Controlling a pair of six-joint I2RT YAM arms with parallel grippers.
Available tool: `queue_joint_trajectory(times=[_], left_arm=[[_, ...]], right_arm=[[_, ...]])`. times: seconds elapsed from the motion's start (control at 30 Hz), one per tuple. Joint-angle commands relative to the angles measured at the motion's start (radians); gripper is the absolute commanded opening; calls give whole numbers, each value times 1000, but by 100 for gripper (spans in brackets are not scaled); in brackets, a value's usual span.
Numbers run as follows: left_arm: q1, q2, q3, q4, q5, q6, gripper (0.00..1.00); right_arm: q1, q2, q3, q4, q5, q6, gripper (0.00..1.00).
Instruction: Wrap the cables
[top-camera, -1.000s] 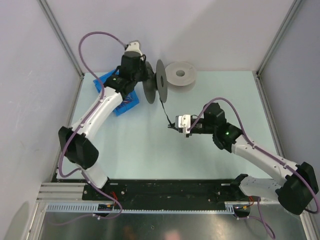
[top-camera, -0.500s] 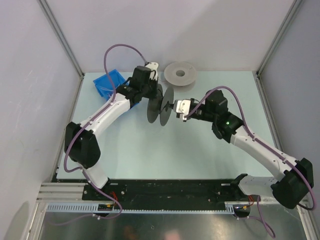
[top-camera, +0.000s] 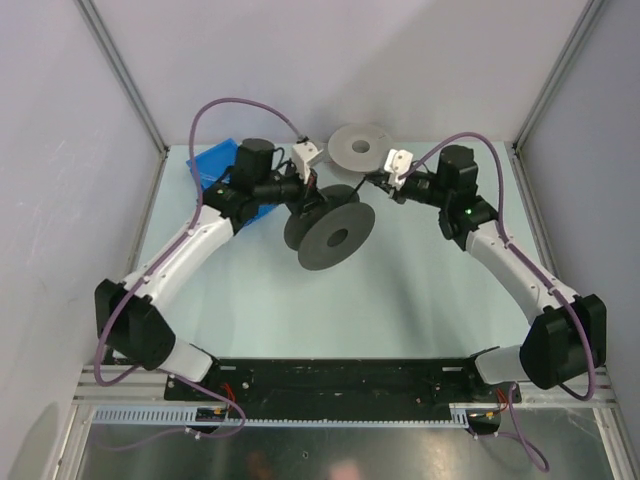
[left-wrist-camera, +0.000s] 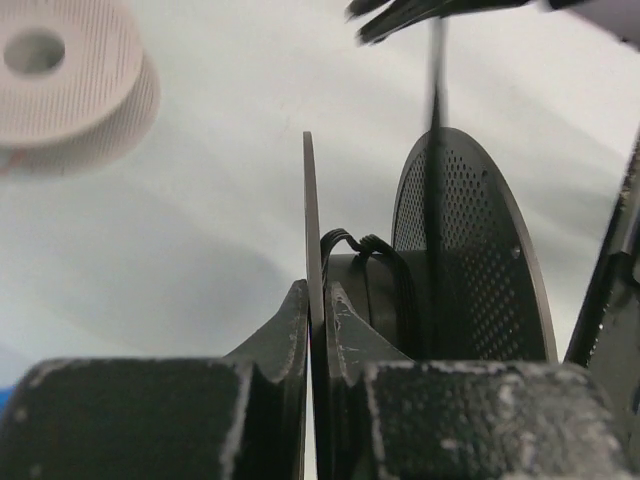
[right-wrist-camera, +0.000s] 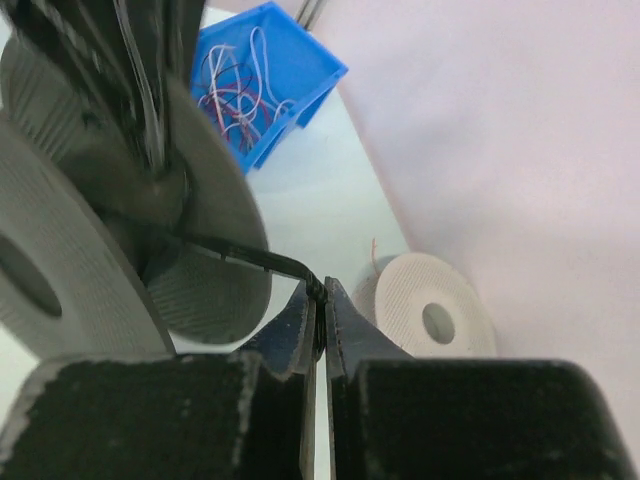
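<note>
My left gripper (top-camera: 304, 190) is shut on the thin flange of a black spool (top-camera: 331, 232) and holds it above the table; in the left wrist view the jaws (left-wrist-camera: 315, 296) clamp that flange edge. A few turns of thin black cable (left-wrist-camera: 386, 262) lie on the spool's hub. My right gripper (top-camera: 380, 181) is just right of the spool and behind it, shut on the cable's free end (right-wrist-camera: 243, 255), which runs taut from the jaws (right-wrist-camera: 321, 290) to the black spool (right-wrist-camera: 110, 190).
A white spool (top-camera: 360, 148) lies flat at the back of the table, close behind both grippers; it also shows in the right wrist view (right-wrist-camera: 432, 308). A blue bin (top-camera: 213, 166) with thin coloured wires sits at the back left. Enclosure walls stand on three sides.
The left arm has turned the black spool so its flange faces the front and shifted it right. The right gripper, still holding the cable, has moved toward the back, behind and right of the spool.
</note>
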Motion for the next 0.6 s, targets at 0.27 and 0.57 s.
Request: queue_joint_trajectory(times=[0.27,0.57], left_arm=[[190,-68,150,125,623,9,0],[223,78,378,261,610,-494,0]], right_arm=[[-203,19,75,-181,-347,70,0],[-217,80,74,-61,-429,295,0]])
